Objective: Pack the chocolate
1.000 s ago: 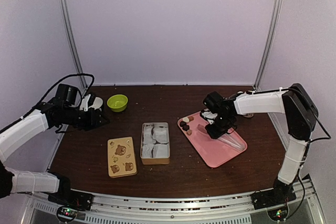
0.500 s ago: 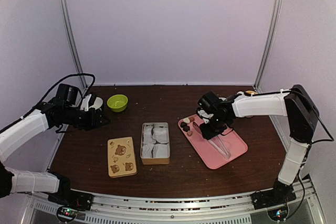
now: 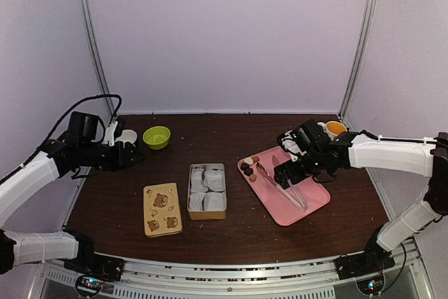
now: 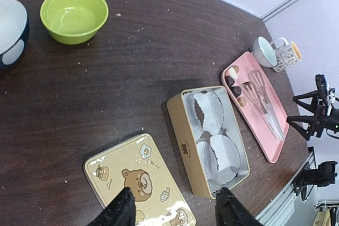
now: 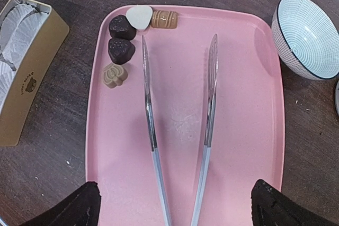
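Hovering over tongs on pink tray, right hand released; left hand parted, empty.

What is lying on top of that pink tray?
Metal tongs, lying open, and five small chocolates clustered at one end: two dark, one white, two tan. The right end effector hides part of the pink tray behind its fingers.

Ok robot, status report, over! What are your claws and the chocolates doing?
Left claw open, empty. Right claw open above the tongs. Five chocolates on the pink tray, tongs lying beside them. Tin open.
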### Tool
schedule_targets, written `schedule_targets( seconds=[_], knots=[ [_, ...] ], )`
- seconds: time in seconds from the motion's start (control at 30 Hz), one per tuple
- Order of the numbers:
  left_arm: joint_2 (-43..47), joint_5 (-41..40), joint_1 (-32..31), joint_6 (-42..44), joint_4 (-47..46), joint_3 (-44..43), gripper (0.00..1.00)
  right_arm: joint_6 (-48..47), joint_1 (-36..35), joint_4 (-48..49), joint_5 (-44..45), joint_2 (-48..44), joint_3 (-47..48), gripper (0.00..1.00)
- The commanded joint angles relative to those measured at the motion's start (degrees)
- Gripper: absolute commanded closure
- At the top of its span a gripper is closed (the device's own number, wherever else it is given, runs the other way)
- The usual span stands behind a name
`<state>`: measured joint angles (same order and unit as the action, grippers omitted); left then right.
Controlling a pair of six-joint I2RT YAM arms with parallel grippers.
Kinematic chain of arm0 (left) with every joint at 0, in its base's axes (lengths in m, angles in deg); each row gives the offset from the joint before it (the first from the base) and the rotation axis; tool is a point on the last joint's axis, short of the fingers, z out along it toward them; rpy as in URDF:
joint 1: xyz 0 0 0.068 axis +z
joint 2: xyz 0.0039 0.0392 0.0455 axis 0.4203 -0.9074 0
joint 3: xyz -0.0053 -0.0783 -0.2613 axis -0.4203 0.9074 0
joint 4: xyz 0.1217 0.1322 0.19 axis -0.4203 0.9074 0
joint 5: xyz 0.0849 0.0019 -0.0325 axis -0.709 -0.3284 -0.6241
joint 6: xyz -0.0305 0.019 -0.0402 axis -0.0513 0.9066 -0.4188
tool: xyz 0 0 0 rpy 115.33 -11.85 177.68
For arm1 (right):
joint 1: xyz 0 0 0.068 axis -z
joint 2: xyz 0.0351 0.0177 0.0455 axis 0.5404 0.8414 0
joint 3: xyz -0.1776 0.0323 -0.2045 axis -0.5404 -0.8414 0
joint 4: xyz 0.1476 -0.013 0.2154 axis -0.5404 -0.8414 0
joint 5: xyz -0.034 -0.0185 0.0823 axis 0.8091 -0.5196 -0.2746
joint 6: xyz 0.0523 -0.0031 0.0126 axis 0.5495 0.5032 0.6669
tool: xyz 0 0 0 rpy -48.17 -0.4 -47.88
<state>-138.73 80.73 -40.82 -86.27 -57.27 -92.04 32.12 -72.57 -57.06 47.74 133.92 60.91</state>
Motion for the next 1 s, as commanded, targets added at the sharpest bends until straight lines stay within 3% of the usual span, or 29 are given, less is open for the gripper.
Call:
schedule_targets(
  seconds=[0.0, 0.23, 0.27, 0.37, 0.57, 0.97],
  knots=[
    [3.36, 0.91, -1.12, -1.21, -7.42, 1.84, 0.45, -0.62, -0.14, 8.05, 0.39, -2.31, -5.99, 0.00],
    [6.00, 1.10, -2.55, -1.87, -9.64, 2.36, 0.29, 1.34, -0.16, 13.50, 0.18, 1.74, -9.90, 0.00],
    [6.49, 1.24, -2.70, -1.81, -9.68, 2.44, 0.20, 1.76, -0.18, 14.01, 1.03, 2.44, -10.13, 0.00],
    [7.83, 1.38, -2.86, -1.88, -9.70, 2.69, 0.08, 2.29, -0.19, 14.85, 2.03, 4.43, -10.16, 0.01],
    [10.19, 1.13, -3.01, -2.80, -10.67, 3.89, 0.02, 4.13, -0.15, 14.55, 3.29, 9.14, -7.62, 0.12],
    [12.10, -0.64, -2.94, -4.53, -12.35, 5.13, 0.02, 5.84, -0.14, 17.37, 3.56, 12.46, -7.63, 0.35]
  ],
)
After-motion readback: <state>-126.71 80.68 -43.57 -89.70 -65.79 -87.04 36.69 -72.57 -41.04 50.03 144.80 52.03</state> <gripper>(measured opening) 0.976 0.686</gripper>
